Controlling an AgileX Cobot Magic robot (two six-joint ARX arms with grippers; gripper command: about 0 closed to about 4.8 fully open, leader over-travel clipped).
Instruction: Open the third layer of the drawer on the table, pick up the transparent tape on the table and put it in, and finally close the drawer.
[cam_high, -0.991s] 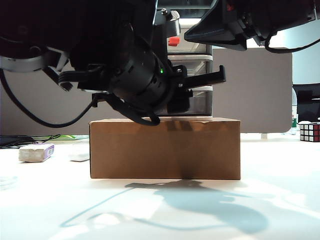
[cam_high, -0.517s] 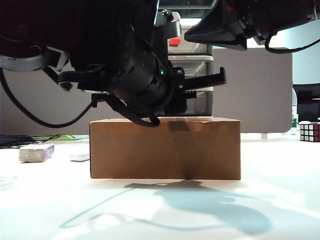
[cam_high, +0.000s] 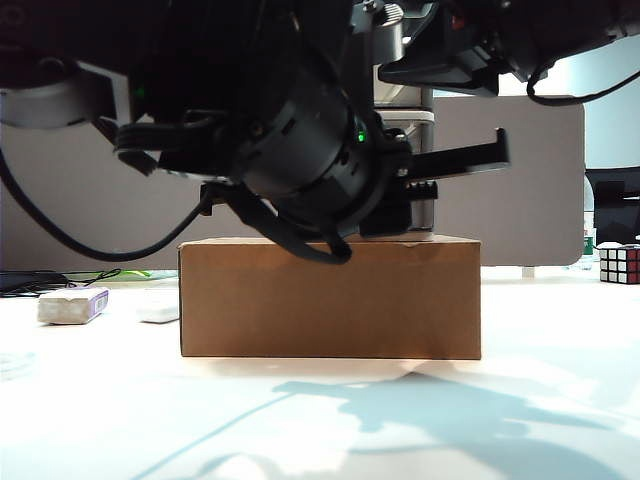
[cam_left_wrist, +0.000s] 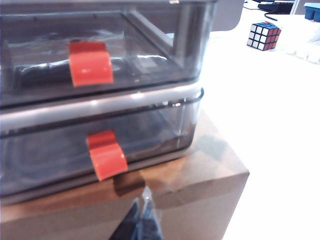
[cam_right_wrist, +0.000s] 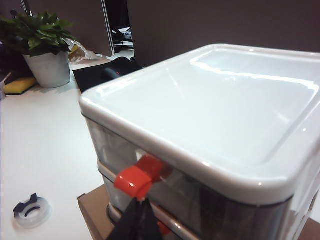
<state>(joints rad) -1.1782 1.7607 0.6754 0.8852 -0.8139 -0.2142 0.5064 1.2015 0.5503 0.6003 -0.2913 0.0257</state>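
Blocking most of the drawer (cam_high: 405, 120) in the exterior view, the dark left arm leaves only slivers of it visible above the cardboard box (cam_high: 330, 297). That box rests on the white table (cam_high: 560, 330); a grey partition (cam_high: 505, 180) stands behind. The left gripper (cam_left_wrist: 141, 220), clenched empty, hangs just below the third layer (cam_left_wrist: 100, 145). The right gripper (cam_right_wrist: 140, 220), fingers together, sits under the top handle (cam_right_wrist: 140, 179). Left of the box lies the transparent tape (cam_right_wrist: 31, 211).

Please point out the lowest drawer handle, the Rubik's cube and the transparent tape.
lowest drawer handle (cam_left_wrist: 106, 156): left wrist view, its red-orange front.
Rubik's cube (cam_left_wrist: 264, 35): left wrist view, its near face.
transparent tape (cam_right_wrist: 32, 211): right wrist view, its clear ring.
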